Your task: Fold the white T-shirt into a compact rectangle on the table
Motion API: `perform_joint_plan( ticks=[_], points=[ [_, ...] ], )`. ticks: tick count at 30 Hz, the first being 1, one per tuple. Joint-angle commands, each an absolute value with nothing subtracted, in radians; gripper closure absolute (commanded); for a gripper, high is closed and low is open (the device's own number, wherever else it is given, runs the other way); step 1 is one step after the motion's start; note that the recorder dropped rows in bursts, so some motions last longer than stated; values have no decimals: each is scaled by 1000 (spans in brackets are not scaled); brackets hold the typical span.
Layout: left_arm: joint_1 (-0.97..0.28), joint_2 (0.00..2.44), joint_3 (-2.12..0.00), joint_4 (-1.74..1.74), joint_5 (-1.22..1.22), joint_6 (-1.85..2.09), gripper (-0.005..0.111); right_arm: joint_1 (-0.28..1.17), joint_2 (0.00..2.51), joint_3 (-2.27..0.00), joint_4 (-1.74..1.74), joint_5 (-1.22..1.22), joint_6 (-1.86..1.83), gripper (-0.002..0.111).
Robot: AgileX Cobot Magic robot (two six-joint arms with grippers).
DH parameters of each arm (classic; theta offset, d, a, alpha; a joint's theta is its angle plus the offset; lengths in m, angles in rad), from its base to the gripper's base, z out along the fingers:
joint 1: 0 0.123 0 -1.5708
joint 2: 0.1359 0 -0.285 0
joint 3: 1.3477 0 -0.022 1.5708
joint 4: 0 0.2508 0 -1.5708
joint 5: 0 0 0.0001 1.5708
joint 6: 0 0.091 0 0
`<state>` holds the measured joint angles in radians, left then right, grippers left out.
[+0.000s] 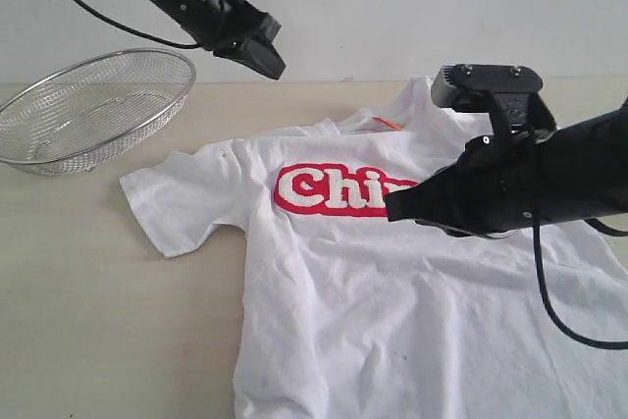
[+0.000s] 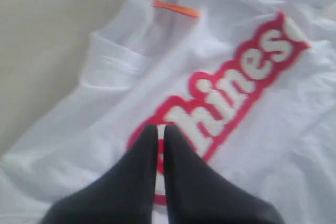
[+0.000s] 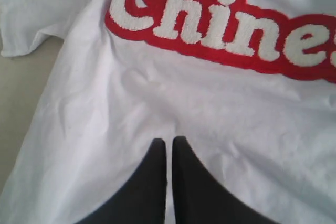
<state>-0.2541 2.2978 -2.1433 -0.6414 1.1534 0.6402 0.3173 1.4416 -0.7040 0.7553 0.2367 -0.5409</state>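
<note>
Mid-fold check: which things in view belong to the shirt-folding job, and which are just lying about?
Part of the job:
- white T-shirt, spread out and not yet folded
- table under it
- left hand and right hand, both shut, holding nothing

Lying about:
- wire-mesh basket, apart from the shirt

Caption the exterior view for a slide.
White T-shirt spread unfolded on the table, left gripper and right gripper shut above it, wire basket beside it.

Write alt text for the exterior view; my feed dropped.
A white T-shirt lies spread unfolded on the beige table, its red-and-white lettering partly hidden by the shut right gripper hanging over the chest. The left gripper, also shut, hovers above the shirt's upper left; a wire mesh basket sits at far left.
</note>
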Motion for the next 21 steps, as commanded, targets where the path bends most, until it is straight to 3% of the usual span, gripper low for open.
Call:
perform_joint_plan(
  ticks=[1,5,13,21],
  points=[
    [-318,2205,-2067,-722,1221,643,102,309,1415,-700,746,322,-549,109],
    [-420,2041,-1779,-540,1221,639,102,309,1415,-700,746,331,-545,109],
    [-442,1798,-1269,-651,1221,748,102,309,1415,-700,746,385,-568,109],
    [-585,1770,-1030,-713,1026,777,102,311,1415,-698,748,423,-568,109]
  ],
)
